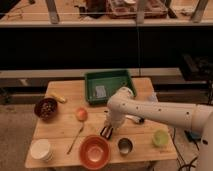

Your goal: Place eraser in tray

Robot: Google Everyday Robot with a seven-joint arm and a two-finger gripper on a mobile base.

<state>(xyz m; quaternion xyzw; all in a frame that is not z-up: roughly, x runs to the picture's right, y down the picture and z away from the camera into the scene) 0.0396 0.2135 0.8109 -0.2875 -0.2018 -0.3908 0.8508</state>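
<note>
My gripper's fingers, a small dark shape with reddish and white stripes, show just above the orange bowl. My gripper (110,124) hangs at the end of the white arm (150,112), pointing down, its fingers shut. The green tray (89,85) stands at the back middle of the table, behind the gripper, with a flat grey square (100,91) inside it.
An orange bowl (94,151), a metal cup (124,145) and a green cup (160,137) stand along the front. A white bowl (41,149), a dark bowl of nuts (46,108), a banana (57,97), an apple (81,114) and a thin utensil (76,139) are on the left.
</note>
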